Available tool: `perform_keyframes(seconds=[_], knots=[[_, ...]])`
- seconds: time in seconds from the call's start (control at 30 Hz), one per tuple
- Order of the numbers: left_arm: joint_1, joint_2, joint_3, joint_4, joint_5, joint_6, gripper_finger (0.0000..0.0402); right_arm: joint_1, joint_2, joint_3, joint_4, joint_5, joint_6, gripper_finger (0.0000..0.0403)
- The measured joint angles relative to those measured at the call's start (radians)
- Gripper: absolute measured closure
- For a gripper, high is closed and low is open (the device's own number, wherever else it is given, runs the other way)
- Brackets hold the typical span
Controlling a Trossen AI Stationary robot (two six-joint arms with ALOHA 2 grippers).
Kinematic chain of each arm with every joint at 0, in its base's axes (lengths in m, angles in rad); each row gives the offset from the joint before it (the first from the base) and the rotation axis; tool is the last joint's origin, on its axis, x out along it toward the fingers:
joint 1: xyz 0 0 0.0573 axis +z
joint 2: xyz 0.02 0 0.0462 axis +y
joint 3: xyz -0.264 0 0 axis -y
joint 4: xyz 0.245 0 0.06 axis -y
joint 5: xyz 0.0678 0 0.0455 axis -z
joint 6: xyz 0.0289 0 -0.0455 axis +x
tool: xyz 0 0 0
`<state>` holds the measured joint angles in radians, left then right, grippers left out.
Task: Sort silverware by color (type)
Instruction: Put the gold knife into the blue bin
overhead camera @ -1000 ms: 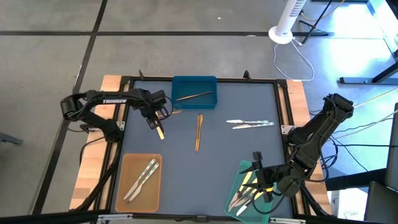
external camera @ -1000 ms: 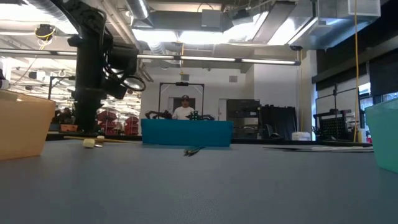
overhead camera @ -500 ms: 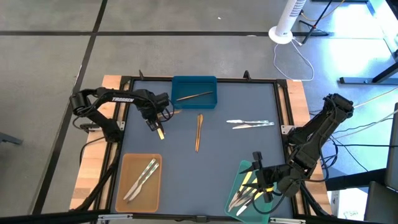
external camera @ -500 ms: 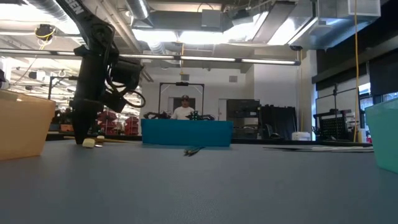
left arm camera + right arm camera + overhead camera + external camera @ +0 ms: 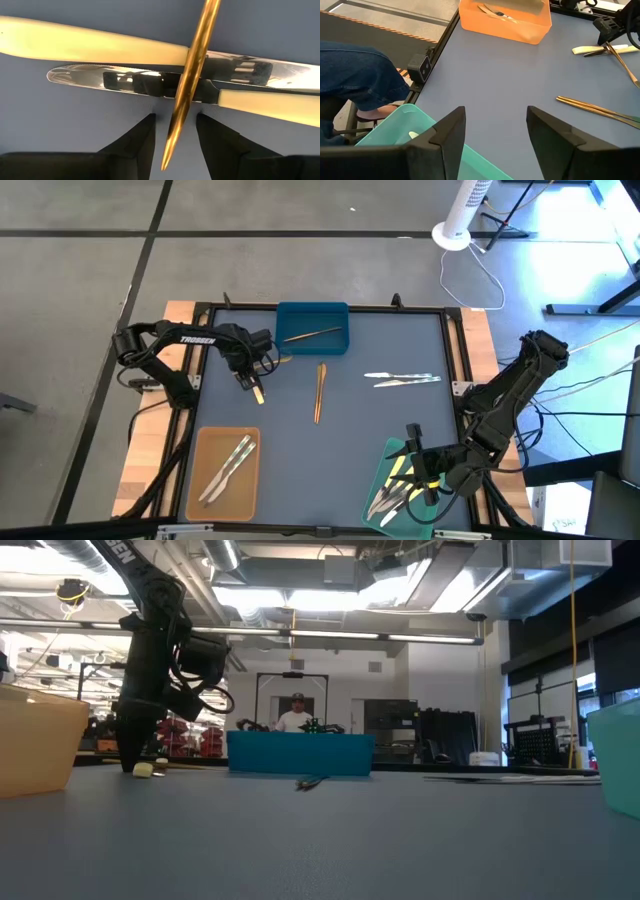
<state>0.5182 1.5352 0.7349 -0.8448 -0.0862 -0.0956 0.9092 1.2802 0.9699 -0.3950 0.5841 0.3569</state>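
Observation:
My left gripper (image 5: 247, 378) points down at the table's far left and stands open over a small pile of silverware. In the left wrist view its fingers (image 5: 142, 135) stand on either side of the pointed end of a gold-brown utensil (image 5: 192, 65). That utensil lies across two pale yellow utensils (image 5: 90, 46) with silvery blades (image 5: 130, 82). In the low view the fingertips (image 5: 128, 762) are down at the table beside a pale yellow end (image 5: 143, 770). My right gripper (image 5: 495, 125) hangs open above the green tray (image 5: 390, 480), holding nothing.
A blue tray (image 5: 336, 344) at the far edge holds one brown utensil. Two gold-brown utensils (image 5: 320, 390) lie mid-table, two silvery ones (image 5: 402, 379) to their right. The tan tray (image 5: 205, 445) at near left holds silvery pieces; the green tray holds pale yellow ones. A person's leg (image 5: 355, 75) is beside the table.
My left gripper has come down onto the pile at the far left until its fingertips reached the table, tipping slightly, then kept still. Its fingers have stayed open. The silverware has not moved.

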Motion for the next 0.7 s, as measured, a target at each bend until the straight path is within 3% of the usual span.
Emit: perform_keyframes(seconds=[0.7], knots=[[0.0, 0.001, -0.002, 0.0, 0.01, 0.001, 0.0341, 0.0, 0.0, 0.0, 0.0, 0.0, 0.0, 0.0203]])
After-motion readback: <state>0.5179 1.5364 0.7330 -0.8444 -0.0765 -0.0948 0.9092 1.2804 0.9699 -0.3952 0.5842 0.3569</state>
